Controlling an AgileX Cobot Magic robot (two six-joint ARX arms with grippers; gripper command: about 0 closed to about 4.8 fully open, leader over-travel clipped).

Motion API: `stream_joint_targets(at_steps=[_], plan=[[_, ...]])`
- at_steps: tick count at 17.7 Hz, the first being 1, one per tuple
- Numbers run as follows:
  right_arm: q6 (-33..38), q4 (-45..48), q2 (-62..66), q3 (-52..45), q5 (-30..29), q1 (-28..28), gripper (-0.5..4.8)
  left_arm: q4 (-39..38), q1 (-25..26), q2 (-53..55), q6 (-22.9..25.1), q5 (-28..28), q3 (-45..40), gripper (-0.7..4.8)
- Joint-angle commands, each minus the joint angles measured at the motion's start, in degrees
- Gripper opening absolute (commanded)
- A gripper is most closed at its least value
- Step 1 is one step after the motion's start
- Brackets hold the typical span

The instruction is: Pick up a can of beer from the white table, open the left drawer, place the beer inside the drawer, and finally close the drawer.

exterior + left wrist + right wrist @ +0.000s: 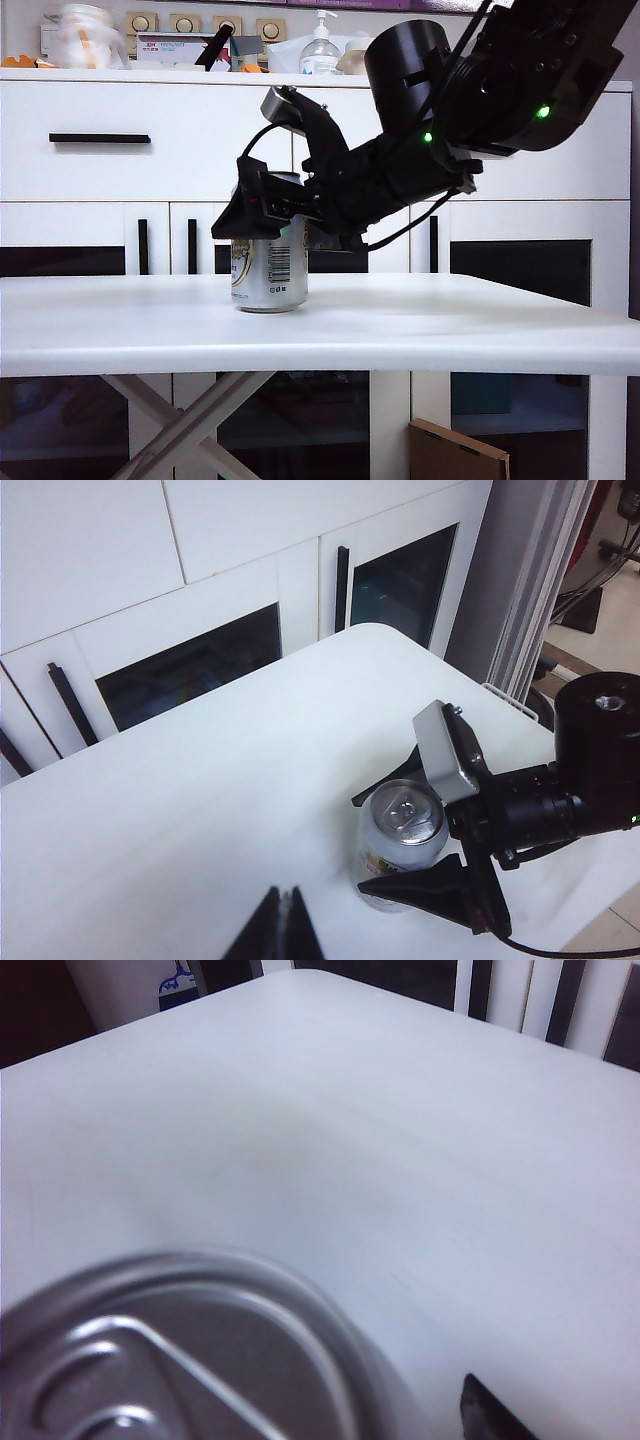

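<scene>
The can of beer [270, 275] stands upright on the white table [450, 320], left of the middle. My right gripper [262, 212] reaches in from the upper right and is open, one finger on each side of the can's top. From the left wrist view the can [400, 825] sits between those black fingers [425, 892]. In the right wrist view the can's lid [170, 1360] fills the near corner, beside one fingertip [478, 1412]. My left gripper [285, 925] is shut and empty above bare table, apart from the can; the exterior view does not show it. The left drawer [150, 105] is shut.
The white cabinet behind the table has glass-fronted doors [80, 262] below the drawers. A pump bottle [320, 50] and boxes stand on its top. A cardboard piece [455, 455] leans under the table at the right. A metal door frame stands past the table's far corner.
</scene>
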Motion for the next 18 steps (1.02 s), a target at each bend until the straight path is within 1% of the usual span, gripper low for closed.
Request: stream_joint_targets(at_steps=[1, 3, 4, 5, 7, 12, 13, 14, 15, 18], plan=[[-0.02, 1.64, -0.2, 0.24, -0.09, 0.11, 4.79, 0.74, -0.07, -0.09, 0.04, 0.28, 0.33, -0.05], [-0.04, 0.44, -0.2, 0.24, -0.37, 0.11, 4.79, 0.74, -0.07, -0.09, 0.04, 0.28, 0.33, -0.05], [-0.04, -0.52, -0.2, 0.26, -0.52, 0.11, 4.06, 0.74, -0.07, -0.09, 0.04, 0.28, 0.33, -0.05], [-0.04, -1.6, -0.2, 0.24, -0.52, 0.11, 3.74, 0.74, -0.07, -0.09, 0.04, 0.28, 0.33, -0.05], [-0.04, -4.11, -0.2, 0.24, -0.5, 0.09, 3.67, 0.74, -0.07, -0.09, 0.04, 0.26, 0.33, -0.05], [0.0, -3.52, -0.24, 0.24, -0.5, 0.09, 3.65, 0.74, -0.07, -0.09, 0.04, 0.28, 0.33, -0.05], [0.0, -3.45, -0.24, 0.24, -0.5, 0.09, 2.98, 0.74, -0.07, -0.09, 0.04, 0.28, 0.33, -0.05], [0.0, -3.26, -0.24, 0.24, -0.5, 0.09, 1.75, 0.74, -0.07, -0.09, 0.04, 0.26, 0.33, -0.05], [0.02, -2.86, -0.26, 0.24, -0.5, 0.11, 1.38, 0.74, -0.07, -0.09, 0.04, 0.26, 0.33, -0.05], [0.46, -1.99, -0.28, 0.26, -0.48, 0.11, 1.38, 0.72, -0.07, -0.09, 0.07, 0.26, 0.33, -0.05]])
